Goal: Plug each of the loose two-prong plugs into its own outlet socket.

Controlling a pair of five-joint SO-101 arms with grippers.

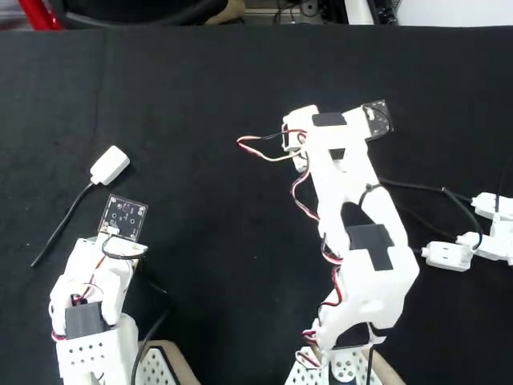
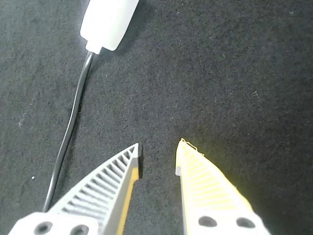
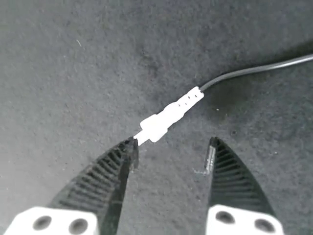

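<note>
Black cloth [image 2: 195, 83] between left tool [image 2: 157, 157] and plug [image 2: 108, 22]

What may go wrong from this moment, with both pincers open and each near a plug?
1. The ribbed white plug lies close to one fingertip of the right pincer, not centred. Closing may push it aside instead of gripping it.
2. The smooth white plug lies ahead of the left pincer, and its black cable runs beside one finger, which may snag it.

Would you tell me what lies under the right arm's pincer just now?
A small white plug on its dark cable lies on the black cloth within the open right pincer; one fingertip covers its prong end.
</note>
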